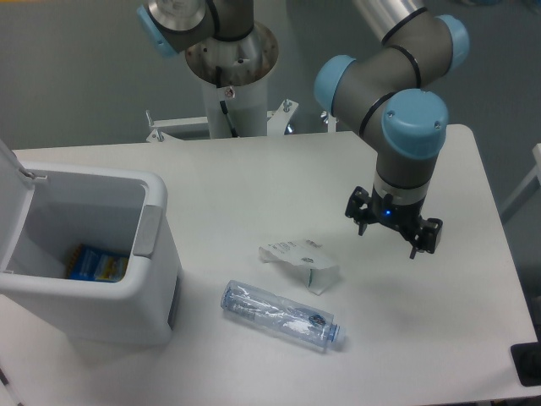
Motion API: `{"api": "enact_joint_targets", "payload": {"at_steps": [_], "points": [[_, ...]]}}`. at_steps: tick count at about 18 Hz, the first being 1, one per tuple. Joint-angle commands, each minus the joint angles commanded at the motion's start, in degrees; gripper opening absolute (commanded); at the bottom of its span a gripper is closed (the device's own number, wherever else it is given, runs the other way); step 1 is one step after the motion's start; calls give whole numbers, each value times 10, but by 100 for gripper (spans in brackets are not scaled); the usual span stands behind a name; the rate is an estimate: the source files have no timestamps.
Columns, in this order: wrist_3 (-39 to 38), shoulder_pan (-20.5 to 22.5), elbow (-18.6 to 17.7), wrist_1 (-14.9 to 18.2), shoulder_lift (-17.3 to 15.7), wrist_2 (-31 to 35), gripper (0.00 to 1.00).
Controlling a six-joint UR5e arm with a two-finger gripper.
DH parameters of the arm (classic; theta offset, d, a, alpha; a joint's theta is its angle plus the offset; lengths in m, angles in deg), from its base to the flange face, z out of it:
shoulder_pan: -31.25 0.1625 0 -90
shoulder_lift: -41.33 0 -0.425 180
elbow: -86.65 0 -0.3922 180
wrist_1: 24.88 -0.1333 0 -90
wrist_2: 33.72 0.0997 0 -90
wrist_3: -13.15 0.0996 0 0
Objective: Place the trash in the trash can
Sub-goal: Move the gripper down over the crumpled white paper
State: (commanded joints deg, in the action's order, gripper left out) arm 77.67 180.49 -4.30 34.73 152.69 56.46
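Two pieces of trash lie on the white table. A crumpled white paper carton (300, 263) with green print sits near the table's middle. Just below it a crushed clear bluish plastic bottle (281, 315) lies on its side, cap toward the right. The trash can (101, 279) stands at the left with its lid up, and a blue-and-yellow item rests inside it. My gripper (388, 235) hangs open and empty above the table, to the right of the carton and apart from it.
The arm's base column (230, 85) rises behind the table's far edge. A dark object (527, 364) shows at the bottom right corner. The table's right edge runs close to the gripper's right side.
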Motion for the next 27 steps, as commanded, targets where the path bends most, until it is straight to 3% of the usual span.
{"api": "enact_joint_targets", "payload": {"at_steps": [3, 10, 27], "points": [[-5, -6, -44, -47, -13, 0, 100], [-5, -29, -118, -76, -27, 0, 100], [1, -70, -85, -99, 37, -4, 100]]}}
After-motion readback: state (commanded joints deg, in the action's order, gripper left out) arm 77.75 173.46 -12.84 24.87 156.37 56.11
